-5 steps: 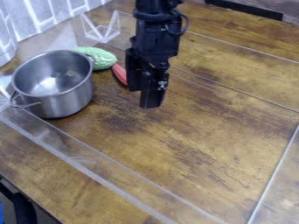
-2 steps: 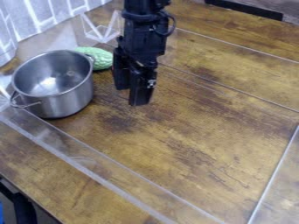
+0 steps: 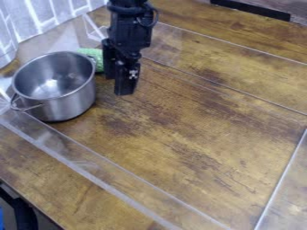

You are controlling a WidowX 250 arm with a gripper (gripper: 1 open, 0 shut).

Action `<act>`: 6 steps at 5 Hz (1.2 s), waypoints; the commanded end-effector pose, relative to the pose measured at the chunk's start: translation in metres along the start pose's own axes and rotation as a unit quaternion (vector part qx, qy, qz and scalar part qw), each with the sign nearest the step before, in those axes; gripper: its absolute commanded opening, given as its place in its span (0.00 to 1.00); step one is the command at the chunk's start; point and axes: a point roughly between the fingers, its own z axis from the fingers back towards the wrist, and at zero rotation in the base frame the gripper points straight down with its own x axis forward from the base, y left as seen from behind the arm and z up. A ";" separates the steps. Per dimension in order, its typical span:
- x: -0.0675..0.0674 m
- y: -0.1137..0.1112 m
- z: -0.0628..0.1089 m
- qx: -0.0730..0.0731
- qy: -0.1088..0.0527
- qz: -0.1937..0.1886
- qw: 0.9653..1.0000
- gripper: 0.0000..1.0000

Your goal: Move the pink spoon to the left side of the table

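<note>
My fingers (image 3: pixel 122 87) hang just beside the steel pot (image 3: pixel 54 84); I cannot tell whether they are apart. The pink spoon seems hidden behind them, so I'd descend slowly to the worktop (image 3: pixel 204 135), straddling the handle squarely.

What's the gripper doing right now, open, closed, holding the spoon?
Gripper: down at the table beside the steel pot; cannot be told whether open or closed. The pink spoon is not visible, so a hold cannot be confirmed.

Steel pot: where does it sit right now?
In the camera view the steel pot stands at the left of the table, just left of the gripper, with the green knobbly object behind its right rim.
</note>
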 end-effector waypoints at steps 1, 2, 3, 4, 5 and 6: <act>0.004 0.017 0.024 0.031 -0.026 -0.036 0.999 1.00; -0.003 0.020 0.019 0.032 -0.031 -0.011 0.999 1.00; -0.014 0.019 0.015 0.030 -0.038 0.019 0.999 0.00; -0.008 0.023 0.007 0.042 -0.046 -0.013 0.998 1.00; -0.005 0.030 0.000 0.046 -0.050 -0.040 0.997 1.00; 0.006 0.042 -0.004 0.054 -0.056 -0.098 0.992 1.00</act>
